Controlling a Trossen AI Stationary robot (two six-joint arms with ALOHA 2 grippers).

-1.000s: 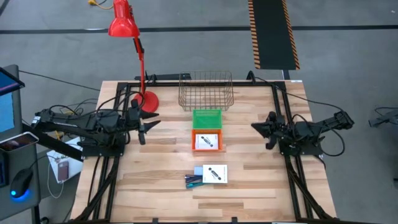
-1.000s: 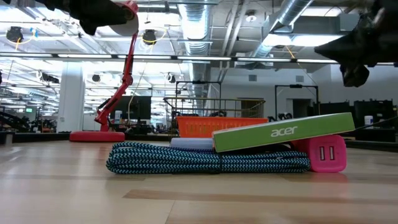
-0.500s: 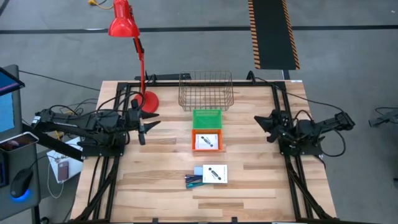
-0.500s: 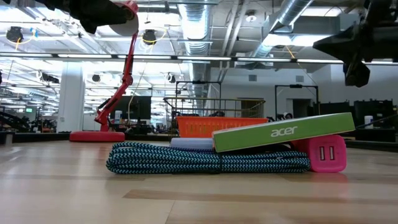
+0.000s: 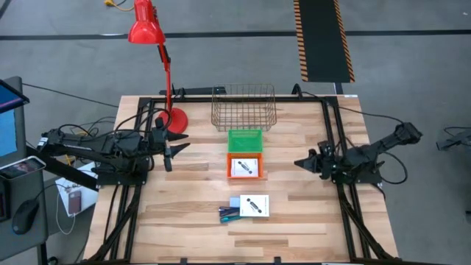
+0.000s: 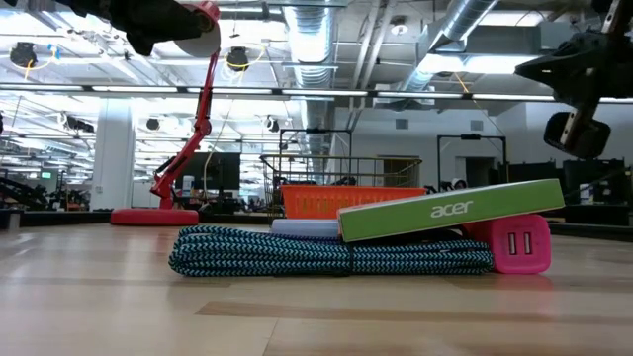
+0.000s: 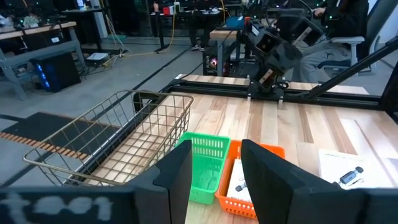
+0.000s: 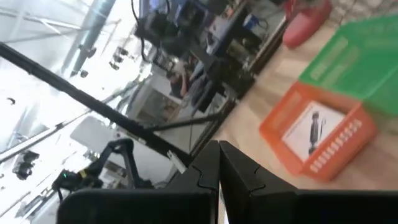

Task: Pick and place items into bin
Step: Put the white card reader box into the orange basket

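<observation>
The right pincer [image 5: 300, 163] hangs empty, fingers pressed together, above the surface [image 5: 309, 210]; the left pincer [image 5: 176, 143] waits part-open, holding nothing. Nearest, a boxed card [image 5: 254, 205] half-hides the pens [image 5: 228, 213]. Beyond: orange tray [image 5: 245, 168], green tray [image 5: 245, 139], wire bin [image 5: 243, 107], red lamp [image 5: 146, 26].

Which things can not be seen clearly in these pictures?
- Black mark on the white card in the orange plastic basket: too small in the high view, blurred in the right wrist view.
- Wire mesh bin: the low view hides its bottom behind the orange basket.
- Items under the green acer box: partly covered.
</observation>
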